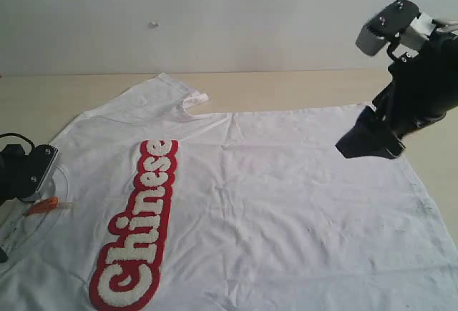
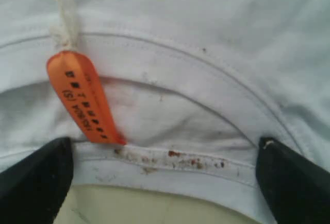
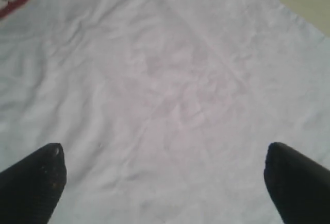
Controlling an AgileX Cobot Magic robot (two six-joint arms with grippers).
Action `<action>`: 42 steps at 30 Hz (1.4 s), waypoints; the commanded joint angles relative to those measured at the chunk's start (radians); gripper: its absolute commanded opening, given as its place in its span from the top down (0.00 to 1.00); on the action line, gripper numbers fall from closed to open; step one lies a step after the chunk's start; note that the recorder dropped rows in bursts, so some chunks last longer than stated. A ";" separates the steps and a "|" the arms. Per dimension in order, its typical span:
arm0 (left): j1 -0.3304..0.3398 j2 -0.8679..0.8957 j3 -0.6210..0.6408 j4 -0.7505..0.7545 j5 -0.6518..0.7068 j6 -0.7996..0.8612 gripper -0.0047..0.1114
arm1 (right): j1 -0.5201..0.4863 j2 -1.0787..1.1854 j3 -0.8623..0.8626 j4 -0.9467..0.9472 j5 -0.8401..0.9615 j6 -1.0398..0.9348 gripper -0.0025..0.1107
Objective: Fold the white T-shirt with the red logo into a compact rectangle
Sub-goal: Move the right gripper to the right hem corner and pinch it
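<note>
Below right tool [image 1: 371, 151], white T-shirt [image 1: 286, 204], spread flat

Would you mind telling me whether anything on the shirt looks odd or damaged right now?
Yes: the white T-shirt has reddish-brown specks along its neck seam, beside the orange tag; they look like stains. The far sleeve's hem is curled over.

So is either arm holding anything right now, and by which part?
Nothing is held. The left tool is open at the collar of the shirt; the right tool is open above its body.
</note>
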State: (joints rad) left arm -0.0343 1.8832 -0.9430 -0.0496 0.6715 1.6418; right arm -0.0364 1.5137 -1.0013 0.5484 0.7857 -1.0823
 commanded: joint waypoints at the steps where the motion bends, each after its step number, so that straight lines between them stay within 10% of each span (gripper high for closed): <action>1: 0.003 0.026 0.009 0.032 -0.050 0.003 0.17 | 0.002 0.008 -0.003 -0.127 0.112 -0.327 0.05; 25: 0.003 0.026 0.009 0.032 -0.050 0.003 0.17 | -0.019 0.304 -0.082 -0.613 0.094 -0.299 0.05; 42: 0.003 0.026 0.009 0.032 -0.050 0.003 0.17 | -0.121 0.461 -0.239 -0.556 0.115 -0.355 0.05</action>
State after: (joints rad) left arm -0.0343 1.8832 -0.9430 -0.0496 0.6740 1.6418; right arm -0.1550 1.9659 -1.2127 -0.0460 0.8971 -1.4029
